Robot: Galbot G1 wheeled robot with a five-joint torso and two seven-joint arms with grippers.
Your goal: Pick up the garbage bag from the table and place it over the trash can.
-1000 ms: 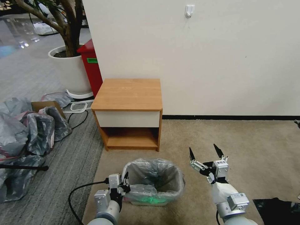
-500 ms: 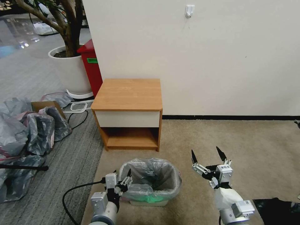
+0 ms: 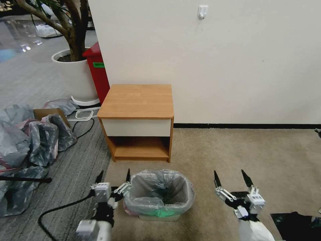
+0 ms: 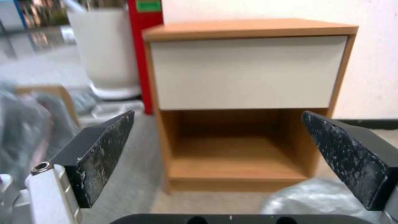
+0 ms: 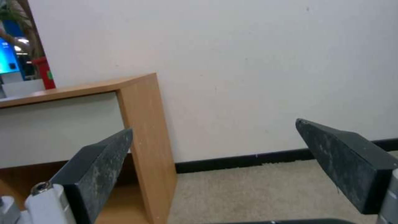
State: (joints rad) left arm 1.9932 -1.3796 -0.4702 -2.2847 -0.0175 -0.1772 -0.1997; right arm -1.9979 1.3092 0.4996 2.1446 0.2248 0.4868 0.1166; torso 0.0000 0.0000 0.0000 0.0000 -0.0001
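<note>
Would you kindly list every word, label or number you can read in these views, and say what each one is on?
No text can be read in these views.
Green label on the red bin: too blurred to read.
Small tag on the right gripper, which is open beside the trash can: too small to read.
The table and the garbage bag carry no visible print.

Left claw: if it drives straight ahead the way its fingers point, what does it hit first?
Probably the table: the open left claw looks straight into its open shelf, above the garbage bag on the trash can. Depth is unclear.
</note>
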